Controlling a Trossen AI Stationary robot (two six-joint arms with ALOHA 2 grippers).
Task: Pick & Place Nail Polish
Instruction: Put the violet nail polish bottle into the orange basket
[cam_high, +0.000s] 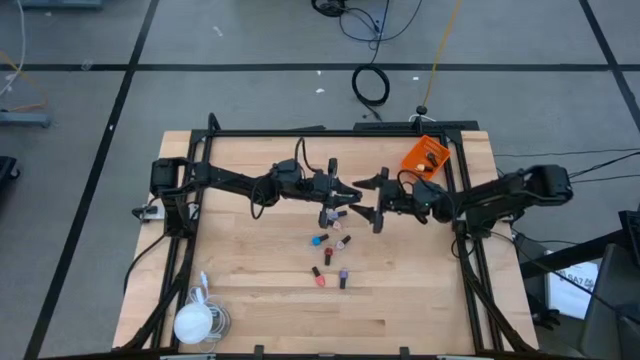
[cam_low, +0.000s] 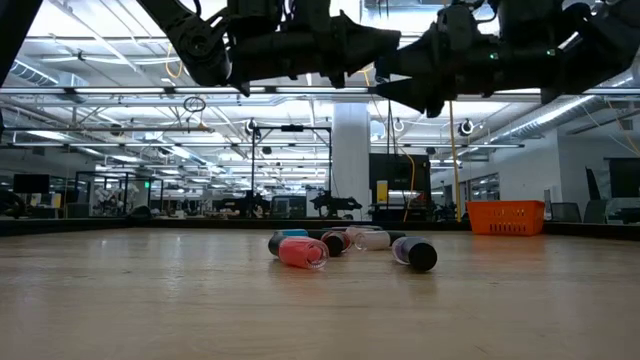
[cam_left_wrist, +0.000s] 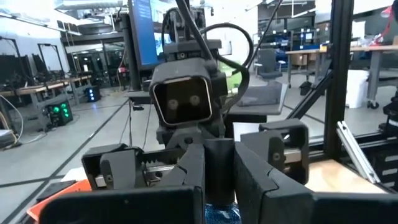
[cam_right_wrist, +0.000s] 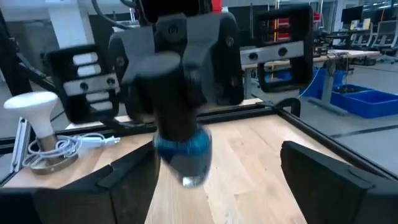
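Dark fingers of the right gripper (cam_right_wrist: 227, 177) are seen spread wide apart in the right wrist view, with nothing held between them. Just beyond them a small teal nail polish bottle (cam_right_wrist: 184, 149) of glass with a dark cap is held in the air above the light wooden counter (cam_high: 250, 290). It is clamped by its cap in the closed fingers of the left gripper (cam_right_wrist: 177, 109).

From above, the two grippers are shown facing each other over the middle of the counter, tip to tip and very near. The bottle's long axis appears to run roughly upright, across the left gripper's fingers. Its cap is buried between them and its glass body hangs down below them. The glass body is therefore judged to be the part offered for a handover, lying between the right gripper's open fingers or just ahead of them. Contact with them is not seen.

Several more small nail polish bottles (cam_high: 330, 255), among them a pink one on its side (cam_low: 300, 252), lie scattered on the counter below. An orange plastic bin (cam_high: 425, 155) stands at the far edge on the right arm's side, well apart from them.
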